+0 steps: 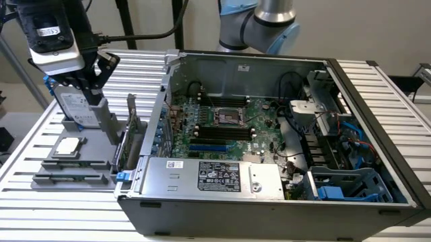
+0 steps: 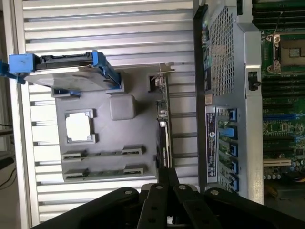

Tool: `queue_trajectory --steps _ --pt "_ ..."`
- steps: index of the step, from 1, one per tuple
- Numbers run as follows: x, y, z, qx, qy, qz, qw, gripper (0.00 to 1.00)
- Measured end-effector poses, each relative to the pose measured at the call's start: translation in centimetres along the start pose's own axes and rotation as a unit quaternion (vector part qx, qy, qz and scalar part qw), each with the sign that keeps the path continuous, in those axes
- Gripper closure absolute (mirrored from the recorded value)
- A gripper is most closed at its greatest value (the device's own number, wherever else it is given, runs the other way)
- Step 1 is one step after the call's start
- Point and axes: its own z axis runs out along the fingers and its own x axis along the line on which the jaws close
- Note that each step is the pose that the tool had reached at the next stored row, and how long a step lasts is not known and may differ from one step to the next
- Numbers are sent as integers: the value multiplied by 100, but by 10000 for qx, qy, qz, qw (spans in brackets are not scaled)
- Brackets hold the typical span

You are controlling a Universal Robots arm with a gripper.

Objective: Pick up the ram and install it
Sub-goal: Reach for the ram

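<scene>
Jaws closed above slatted metal table [image 1: 67, 212]

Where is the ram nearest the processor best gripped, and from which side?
Take the ram at the middle of its upper long edge, from straight above, pinching its two flat faces. It seems to stand on edge in the gray holder, and the end blocks cover both its ends.

a slatted metal table [image 1: 394, 101] stands before a plain beige wall [image 1: 367, 27].
</scene>
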Motion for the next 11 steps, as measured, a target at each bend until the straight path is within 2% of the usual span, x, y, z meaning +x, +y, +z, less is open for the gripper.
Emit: queue_trajectory --steps 11 --pt "375 -165 13 25 -2 0 10000 89"
